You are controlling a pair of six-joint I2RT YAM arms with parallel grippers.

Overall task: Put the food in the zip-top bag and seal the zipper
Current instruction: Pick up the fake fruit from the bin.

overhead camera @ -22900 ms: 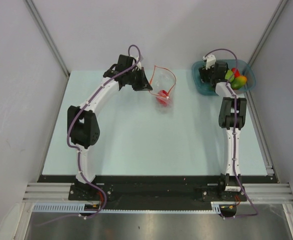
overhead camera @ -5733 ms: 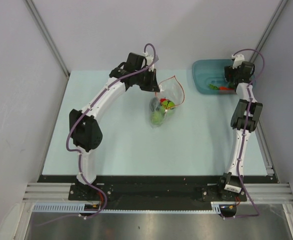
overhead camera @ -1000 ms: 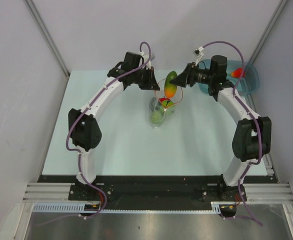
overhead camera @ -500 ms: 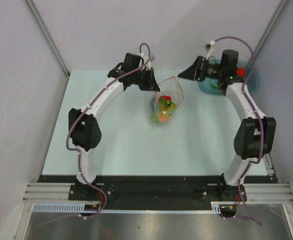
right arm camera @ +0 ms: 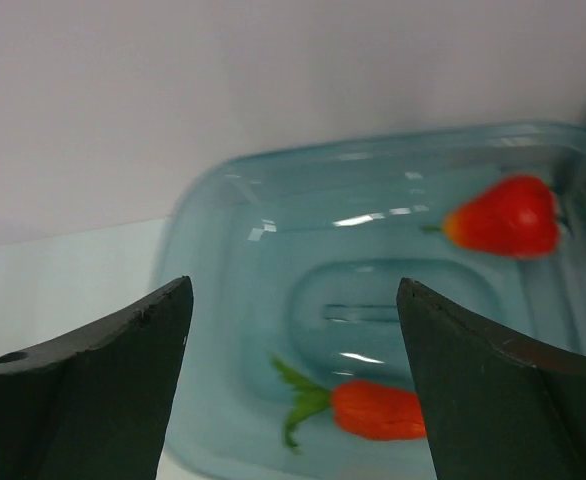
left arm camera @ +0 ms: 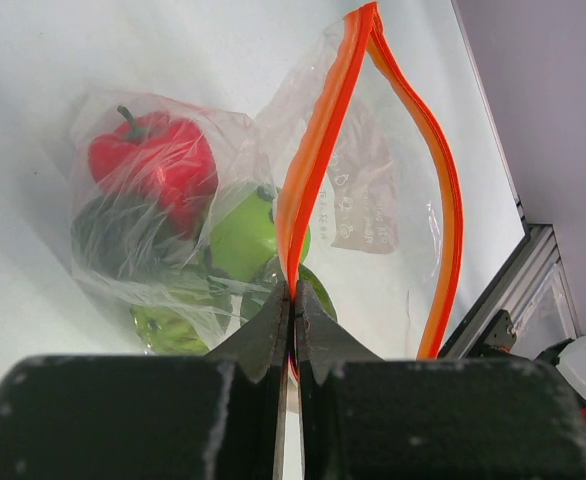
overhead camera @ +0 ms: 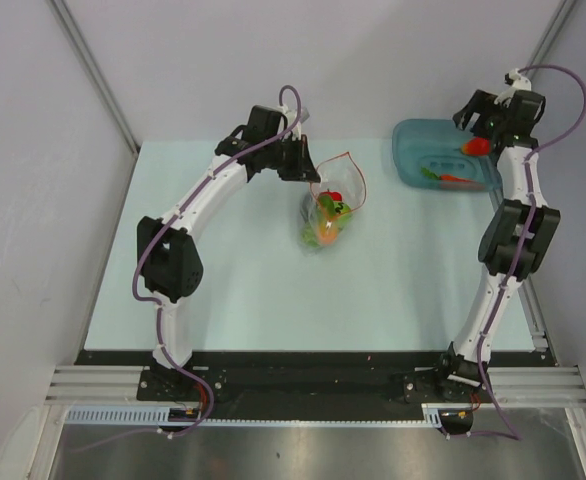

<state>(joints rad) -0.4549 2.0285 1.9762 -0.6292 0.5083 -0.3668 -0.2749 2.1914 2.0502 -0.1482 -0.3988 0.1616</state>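
The left gripper (left arm camera: 293, 310) clamps the zipper (left arm camera: 318, 150), holding the bag (left arm camera: 373, 200) open. The right gripper (right arm camera: 291, 290), jaws apart, hovers over the tray (right arm camera: 233, 200) with 2 pieces in it. If the zipper slips, the mouth could collapse.

Left arm (overhead camera: 213, 185) and right arm (overhead camera: 483, 310) both showing white links, black joint housings. Purple cables (overhead camera: 291, 92) running along each, looping off the wrists. Fingers (right arm camera: 93, 390) looking matte black, wedge-shaped.

Pale mint table (overhead camera: 273, 300) between plain grey walls (overhead camera: 33, 200), metal rail (overhead camera: 313, 383) at front
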